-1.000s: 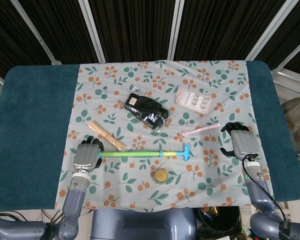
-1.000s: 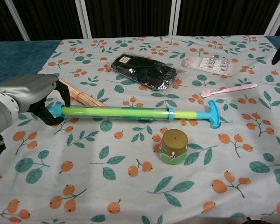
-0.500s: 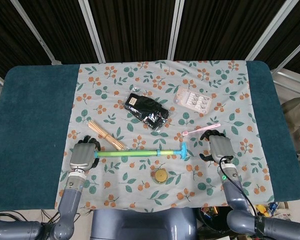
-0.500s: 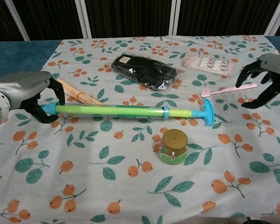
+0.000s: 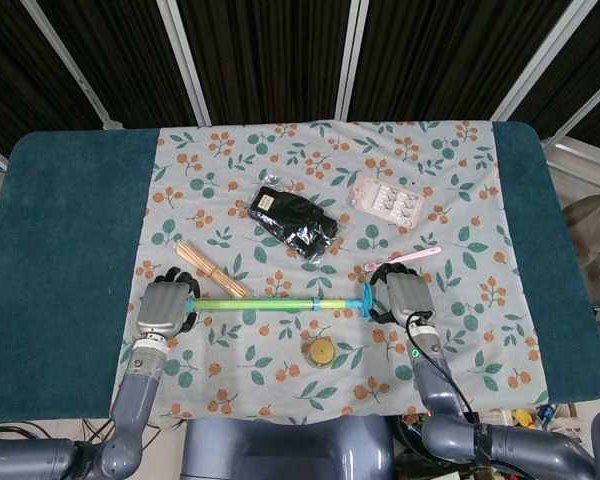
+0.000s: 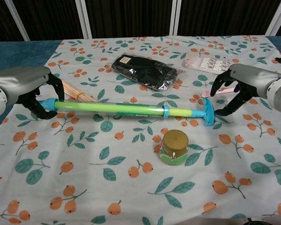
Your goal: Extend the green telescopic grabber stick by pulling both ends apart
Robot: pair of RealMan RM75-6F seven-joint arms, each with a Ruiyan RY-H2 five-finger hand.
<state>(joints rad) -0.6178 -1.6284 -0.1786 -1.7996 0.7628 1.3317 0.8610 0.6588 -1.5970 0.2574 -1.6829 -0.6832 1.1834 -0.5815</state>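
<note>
The green telescopic stick (image 5: 270, 303) (image 6: 112, 108) lies left to right across the floral cloth. It has a blue cap at its left end and a blue T-handle (image 5: 366, 299) (image 6: 209, 112) at its right end. My left hand (image 5: 166, 308) (image 6: 27, 88) grips the left end, fingers curled over the blue cap. My right hand (image 5: 409, 297) (image 6: 246, 85) hovers just right of the T-handle. Its fingers are spread and arched toward the handle, and I see nothing held in them.
A bundle of wooden sticks (image 5: 211, 270) (image 6: 78, 95) lies just behind the stick's left end. A round gold tin (image 5: 322, 350) (image 6: 174, 146) stands in front of its right half. A pink spoon (image 5: 408, 257), a black packet (image 6: 147, 72) and a clear blister pack (image 6: 209, 63) lie further back.
My right hand has swept left from the cloth's right side to just beside the T-handle. My left hand and the stick have shifted slightly left.
</note>
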